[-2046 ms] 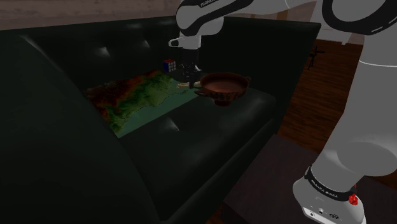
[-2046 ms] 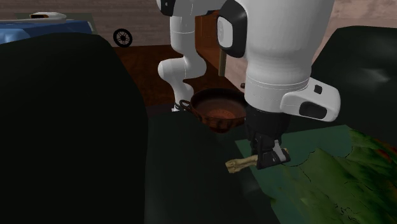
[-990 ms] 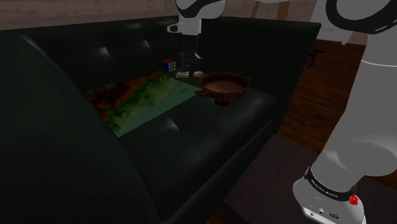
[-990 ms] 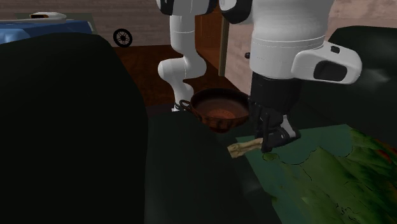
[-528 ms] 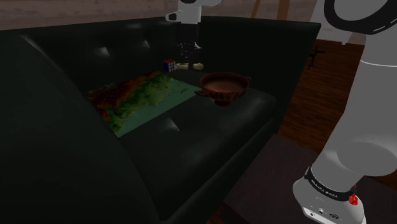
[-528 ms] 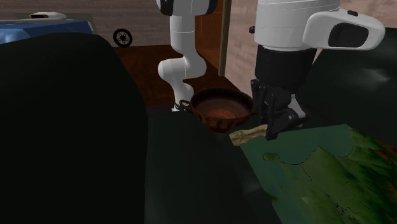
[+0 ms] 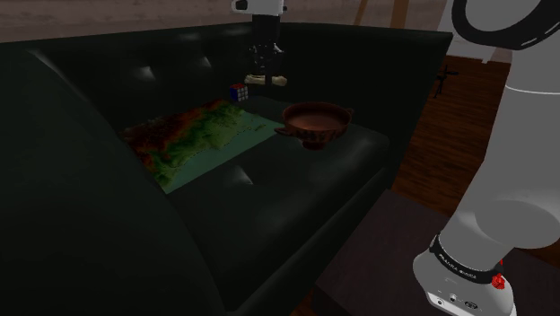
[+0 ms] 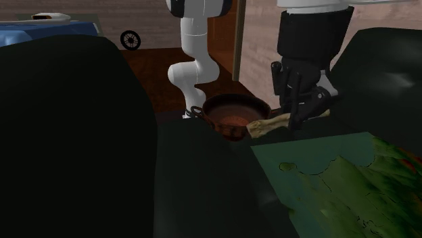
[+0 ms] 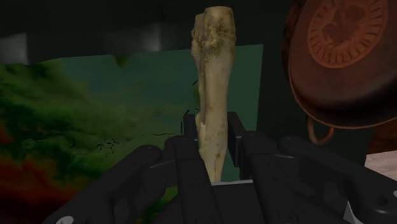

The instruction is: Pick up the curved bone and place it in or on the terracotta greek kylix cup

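The dark sofa (image 7: 287, 188) takes up most of the room, so dim that its seat, arm and back run together, and in the second exterior view its near bulk blocks off what lies behind it. The white arm (image 7: 511, 135) rises from its stand, and its upper links are cut off by the shoulder view's top edge, so only the black wrist hangs into sight above the sofa's back cushions. A green and red relief map (image 7: 193, 139) lies flat on the seat below the jaws, its near part cut off by the second exterior view's edge. The brown kylix cup (image 7: 316, 119) sits on the seat beside the map, lower than the jaws and off to one side; in the wrist view its bowl runs out of sight and one loop handle shows. The jaws are clenched on the pale bone (image 9: 211, 95), which is held in the air clear of the seat; its knobbly end pokes out past the fingertips while the other end sticks out on their far side. A small colour cube (image 7: 239, 92) sits just beneath the jaws, its faces hard to make out.
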